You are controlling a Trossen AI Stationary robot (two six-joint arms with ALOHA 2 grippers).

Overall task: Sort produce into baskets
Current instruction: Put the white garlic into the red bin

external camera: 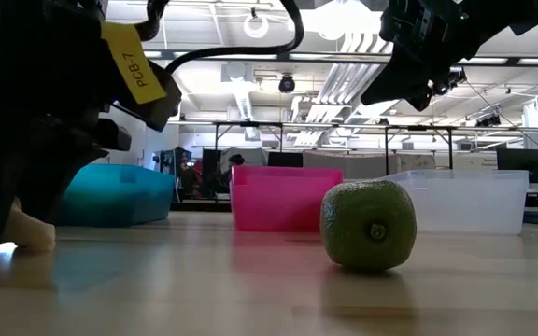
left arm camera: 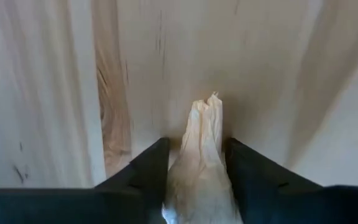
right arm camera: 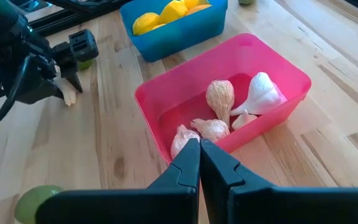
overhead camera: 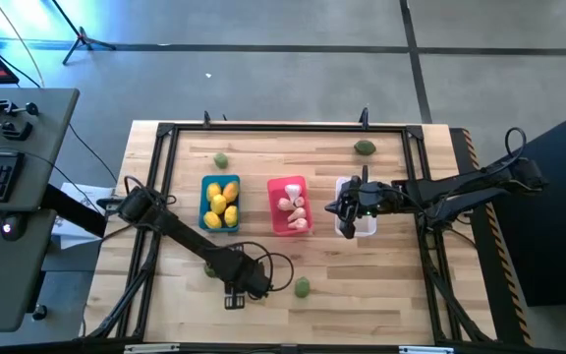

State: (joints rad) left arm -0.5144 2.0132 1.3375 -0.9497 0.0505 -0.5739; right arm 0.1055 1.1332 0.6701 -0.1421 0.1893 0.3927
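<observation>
Two dark jointed arms trail black cables; the left arm (external camera: 54, 112) bears a yellow tag (external camera: 134, 65) marked PC8-7.

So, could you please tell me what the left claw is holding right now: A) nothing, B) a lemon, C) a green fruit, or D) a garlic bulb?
D: the left claw is shut on a pale, pointed garlic bulb down at the wooden table.
</observation>
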